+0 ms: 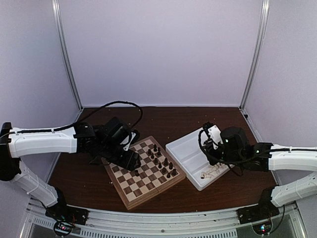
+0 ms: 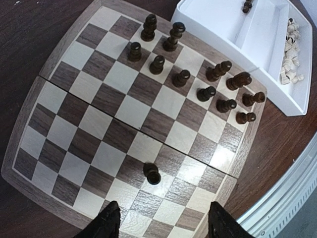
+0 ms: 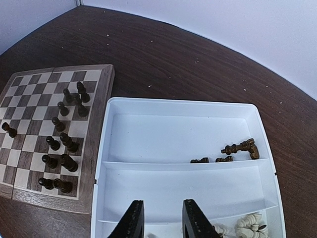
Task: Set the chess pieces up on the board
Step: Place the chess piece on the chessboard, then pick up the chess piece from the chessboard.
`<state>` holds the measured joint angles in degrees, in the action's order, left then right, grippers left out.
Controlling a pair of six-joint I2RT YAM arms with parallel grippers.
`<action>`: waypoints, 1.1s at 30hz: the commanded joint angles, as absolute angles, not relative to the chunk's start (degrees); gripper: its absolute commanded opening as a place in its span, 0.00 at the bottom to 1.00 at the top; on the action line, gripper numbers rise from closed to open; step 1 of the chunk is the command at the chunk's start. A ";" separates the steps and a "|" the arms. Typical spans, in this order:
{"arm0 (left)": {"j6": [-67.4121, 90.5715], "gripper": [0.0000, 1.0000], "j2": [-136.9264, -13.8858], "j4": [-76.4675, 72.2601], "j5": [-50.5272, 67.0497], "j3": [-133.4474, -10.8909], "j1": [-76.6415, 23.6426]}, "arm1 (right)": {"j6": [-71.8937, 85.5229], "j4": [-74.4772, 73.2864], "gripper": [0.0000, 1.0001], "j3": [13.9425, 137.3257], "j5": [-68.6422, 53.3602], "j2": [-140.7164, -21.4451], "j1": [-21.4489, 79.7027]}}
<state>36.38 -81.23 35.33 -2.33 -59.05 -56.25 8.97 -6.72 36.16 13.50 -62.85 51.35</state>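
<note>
Seen from overhead, a folding wooden chessboard (image 1: 130,192) lies on a dark brown desk (image 1: 173,119), turned corner-on. A white plastic tray (image 1: 184,148) sits just beside it at 3 o'clock.

In the left wrist view, we see a cluster of dark pieces (image 2: 181,77) standing in two rough rows along the board's edge at 1 o'clock, the edge nearest the tray. One dark pawn (image 2: 152,173) stands alone on a square at 6 o'clock, well apart from the cluster. The left hand (image 2: 163,215) hovers over the board just behind that pawn. Its fingers are spread wide, with nothing between them.

In the right wrist view, we look down into the tray. A few dark pieces (image 3: 240,147) lie on their sides in the far compartment against the divider, at 3 o'clock. Some cream pieces (image 3: 247,227) lie heaped in the near compartment at 5 o'clock. The right hand (image 3: 161,208) hangs above the near compartment. Its fingers are slightly apart, and only white tray floor shows in the gap.
</note>
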 commanded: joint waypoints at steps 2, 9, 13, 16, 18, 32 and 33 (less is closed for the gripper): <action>37.68 0.59 -83.88 42.27 -2.99 -63.02 -56.34 | 5.66 -6.64 0.30 34.80 14.10 -61.39 51.06; 37.88 0.56 -86.75 42.71 -3.10 -64.11 -56.34 | 2.98 -4.69 0.30 32.09 15.43 -60.77 50.96; 37.90 0.52 -88.31 42.71 -2.84 -64.63 -56.33 | 2.67 -2.21 0.31 30.03 15.83 -59.47 50.84; 37.79 0.51 -89.26 42.67 -2.64 -64.99 -56.34 | 2.90 -1.93 0.31 29.50 15.90 -58.71 50.71; 37.75 0.50 -89.97 42.62 -2.63 -65.39 -56.34 | 2.90 -1.98 0.31 29.36 15.90 -58.34 50.63; 37.33 0.36 -95.51 43.52 -1.56 -68.23 -56.34 | 2.99 2.04 0.36 25.44 17.30 -55.07 50.21; 37.35 0.36 -95.95 43.84 -1.86 -68.40 -56.34 | 2.98 2.24 0.36 25.22 17.27 -54.88 50.17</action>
<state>37.43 -94.63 42.83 -2.13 -66.35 -56.25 2.96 -0.86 26.11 15.68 -56.45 50.65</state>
